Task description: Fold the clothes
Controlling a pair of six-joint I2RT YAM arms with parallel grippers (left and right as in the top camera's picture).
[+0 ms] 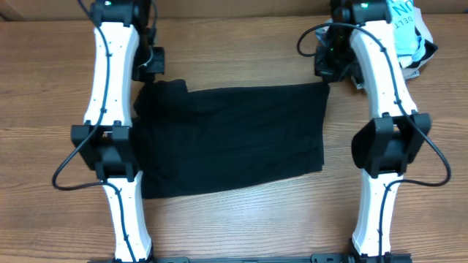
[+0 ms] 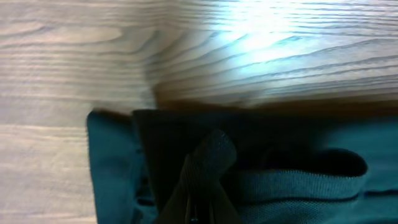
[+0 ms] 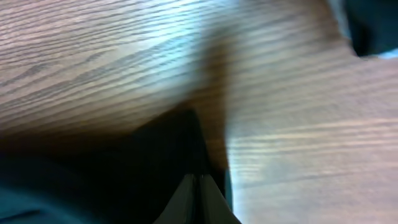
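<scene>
A black garment (image 1: pixel 234 139) is spread out over the middle of the wooden table. My left gripper (image 1: pixel 150 69) is at its far left corner, shut on a pinched-up fold of the dark cloth (image 2: pixel 211 155). My right gripper (image 1: pixel 327 73) is at the far right corner, its fingers (image 3: pixel 200 186) shut on the edge of the black cloth (image 3: pixel 155 162). Both corners are held well above the table surface.
A white bag with teal print (image 1: pixel 409 33) lies at the far right corner, behind the right arm. Both arm bases stand at the near edge. Bare wood (image 1: pixel 241 51) runs along the far side of the garment.
</scene>
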